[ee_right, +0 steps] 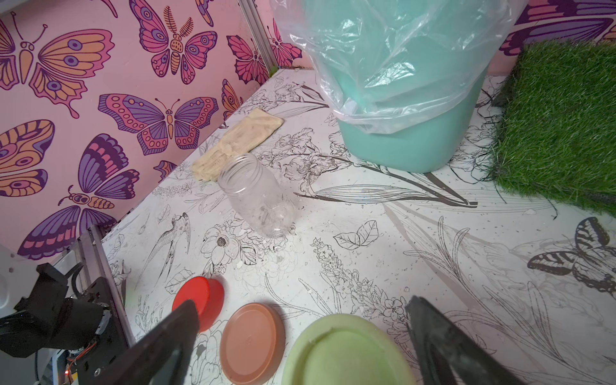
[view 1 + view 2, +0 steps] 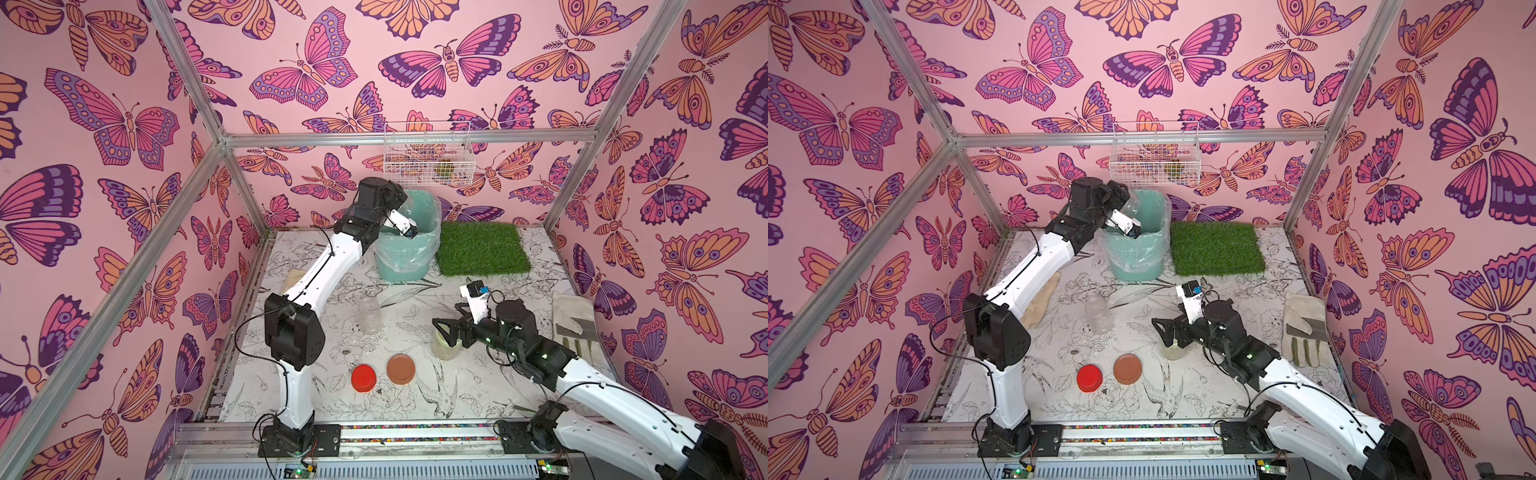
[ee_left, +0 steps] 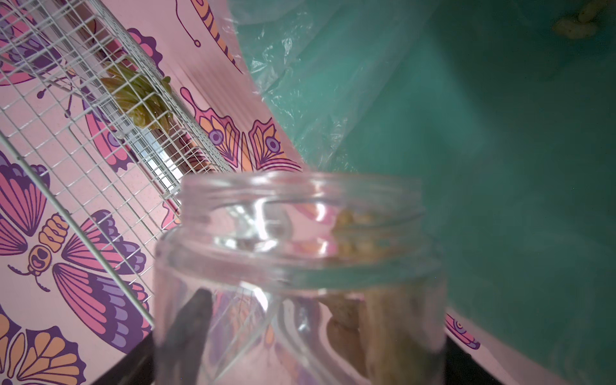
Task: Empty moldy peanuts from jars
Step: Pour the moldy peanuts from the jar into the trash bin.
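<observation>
Closest to the left wrist lens is the open jar, lidless and tipped mouth-first toward the bin. One dark finger shows through its wall. We see a clump of peanuts lodged at the neck. We judge the jar light, stiff and smooth, so likely slippery: hold it across the body, below the threads.

In the right wrist view, the right gripper stands wide open, its jaws on either side of the green lid, touching nothing that we can see. Beyond lie the brown lid, the red lid and an empty jar, upright on the table.

In both top views, the left gripper reaches into the bin, closed on the open jar. The right gripper hovers at the green-lidded jar, which holds peanuts. We judge its lid best taken around the rim.
</observation>
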### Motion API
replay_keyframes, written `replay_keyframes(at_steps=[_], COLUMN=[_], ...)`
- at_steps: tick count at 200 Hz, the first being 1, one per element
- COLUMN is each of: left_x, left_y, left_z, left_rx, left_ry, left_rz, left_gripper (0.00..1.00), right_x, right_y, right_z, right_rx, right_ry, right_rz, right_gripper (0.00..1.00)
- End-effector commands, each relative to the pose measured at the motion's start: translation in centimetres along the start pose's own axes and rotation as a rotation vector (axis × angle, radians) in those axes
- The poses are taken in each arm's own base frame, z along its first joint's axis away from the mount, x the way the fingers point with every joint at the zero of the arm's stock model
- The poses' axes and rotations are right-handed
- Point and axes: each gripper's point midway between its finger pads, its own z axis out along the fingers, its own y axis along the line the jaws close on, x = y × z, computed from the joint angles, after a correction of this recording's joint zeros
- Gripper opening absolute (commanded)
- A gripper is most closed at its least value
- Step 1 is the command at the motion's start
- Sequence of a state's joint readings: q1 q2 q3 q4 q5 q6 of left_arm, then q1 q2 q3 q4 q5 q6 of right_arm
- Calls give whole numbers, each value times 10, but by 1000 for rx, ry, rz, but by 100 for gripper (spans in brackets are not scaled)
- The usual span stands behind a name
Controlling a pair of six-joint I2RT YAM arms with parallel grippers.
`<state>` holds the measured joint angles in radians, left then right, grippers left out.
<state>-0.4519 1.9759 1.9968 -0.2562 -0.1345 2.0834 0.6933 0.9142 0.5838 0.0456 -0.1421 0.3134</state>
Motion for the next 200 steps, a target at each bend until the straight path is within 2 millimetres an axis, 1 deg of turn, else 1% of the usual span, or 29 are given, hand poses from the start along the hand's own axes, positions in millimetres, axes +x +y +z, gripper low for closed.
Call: replay_keyframes(at_steps=[1, 17, 29, 51, 70, 91, 109, 113, 129, 138, 154, 173, 186, 200], left_x=[28, 28, 25, 20, 19, 16, 21, 24, 26, 31, 34, 36, 43, 47], left_y=[40, 42, 43, 49, 54, 59, 62, 66, 68, 70, 68, 62, 55, 41], left_z=[-25, -26, -26, -34, -46, -60, -66, -70, -80, -87, -100, -112, -120, -125], left_rx=[-112, -124, -139, -163, -161, -168, -194, -214, -254, -284, -327, -382, -432, -486], left_ry=[80, 78, 64, 12, -38, -101, -115, -123, -171, -200, -263, -330, -377, -413], left_rz=[263, 233, 156, -144, -437, -718, -946, -1006, -1217, -1359, -1559, -1757, -1911, -2042], left_gripper=[0, 0, 0, 0, 0, 0, 0, 0, 0, 0, 0, 0, 0, 0], right_x=[-8, -10, -11, -15, -18, -21, -24, -24, -26, -28, -31, -34, -35, -35], right_y=[-3, -3, -2, 0, 2, 3, 6, 7, 10, 11, 12, 13, 14, 15], right_z=[-1, -1, -1, -1, -3, -4, -4, -4, -3, -3, -2, -2, -2, -1], right_rx=[14, 11, 8, 0, -3, -8, -19, -24, -39, -41, -47, -49, -53, -60], right_ry=[-34, -39, -41, -48, -53, -55, -55, -54, -53, -55, -64, -79, -82, -80], right_rz=[-13, -12, -10, -7, -2, 5, 10, 11, 11, 13, 17, 27, 33, 38], right_gripper=[99, 99, 99, 99, 99, 99, 99, 99, 99, 99, 99, 99, 99, 99])
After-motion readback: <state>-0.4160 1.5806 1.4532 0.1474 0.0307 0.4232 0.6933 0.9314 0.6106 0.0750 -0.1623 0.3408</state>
